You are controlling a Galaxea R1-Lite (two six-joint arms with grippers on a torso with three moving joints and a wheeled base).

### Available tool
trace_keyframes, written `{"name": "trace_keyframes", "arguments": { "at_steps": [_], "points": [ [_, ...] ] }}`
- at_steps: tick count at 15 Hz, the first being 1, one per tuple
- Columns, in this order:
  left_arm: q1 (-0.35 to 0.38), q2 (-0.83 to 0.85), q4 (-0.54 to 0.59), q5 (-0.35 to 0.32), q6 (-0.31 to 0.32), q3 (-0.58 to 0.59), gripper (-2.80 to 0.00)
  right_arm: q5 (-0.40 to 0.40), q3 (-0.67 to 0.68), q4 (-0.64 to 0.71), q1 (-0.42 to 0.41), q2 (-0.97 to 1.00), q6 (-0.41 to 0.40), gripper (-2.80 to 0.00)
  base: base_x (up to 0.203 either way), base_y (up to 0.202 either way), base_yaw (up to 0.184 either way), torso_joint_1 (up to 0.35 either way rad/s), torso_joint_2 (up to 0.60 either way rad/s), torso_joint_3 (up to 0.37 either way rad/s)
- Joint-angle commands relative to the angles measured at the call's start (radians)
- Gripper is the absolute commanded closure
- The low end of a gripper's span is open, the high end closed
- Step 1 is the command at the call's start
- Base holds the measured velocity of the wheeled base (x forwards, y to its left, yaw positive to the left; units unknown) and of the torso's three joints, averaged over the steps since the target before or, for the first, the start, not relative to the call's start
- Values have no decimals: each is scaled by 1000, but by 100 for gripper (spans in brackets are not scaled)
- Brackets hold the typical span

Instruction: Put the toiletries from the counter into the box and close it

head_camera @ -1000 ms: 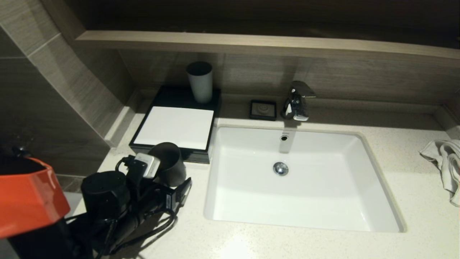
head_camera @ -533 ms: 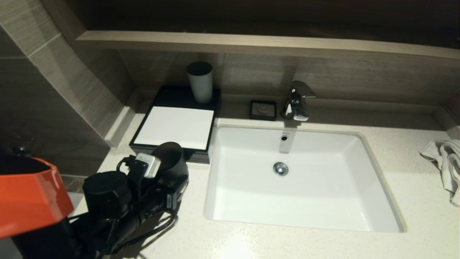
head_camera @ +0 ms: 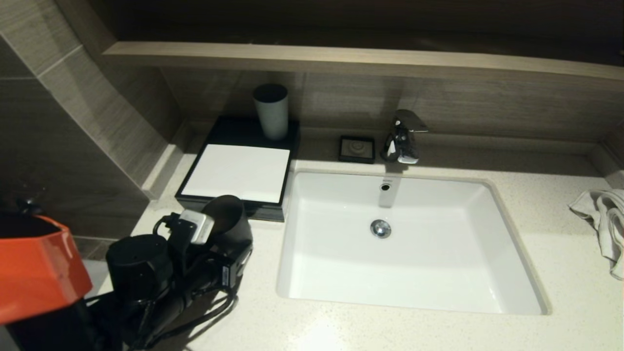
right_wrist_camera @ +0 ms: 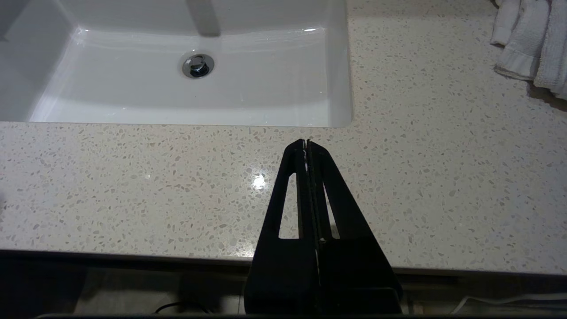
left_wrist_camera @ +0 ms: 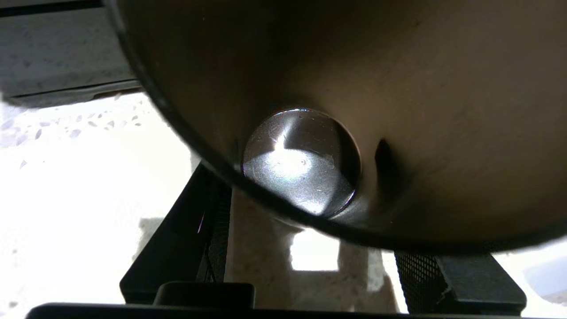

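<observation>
No sachets show in any view. The black box with its white top panel sits on the counter left of the sink, its front drawer pushed in. My left gripper is shut on a black cup and holds it tilted just in front of the box. In the left wrist view I look into the black cup, with my gripper on either side of it. My right gripper is shut and empty over the counter's front edge, out of the head view.
A grey cup stands on the box's rear part. A small black soap dish and a chrome tap sit behind the sink. A white towel lies at the far right, also in the right wrist view.
My left gripper, with the black cup in it, has shifted slightly left and back toward me. The right arm has not moved.
</observation>
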Motion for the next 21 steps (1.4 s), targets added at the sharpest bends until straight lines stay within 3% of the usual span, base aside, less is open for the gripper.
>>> {"name": "trace_keyframes", "arguments": {
  "at_steps": [1, 13, 21],
  "points": [
    [10, -26, -10, 3, 0, 13, 0, 0, 0, 0, 0, 2, 0, 0, 0, 0, 0, 0, 0, 0],
    [37, -181, -10, 33, 0, 41, 0, 0, 0, 0, 0, 2, 0, 0, 0, 0, 0, 0, 0, 0],
    [42, -370, 249, 36, -1, -40, 0, 0, 0, 0, 0, 2, 0, 0, 0, 0, 0, 0, 0, 0]
  ]
}}
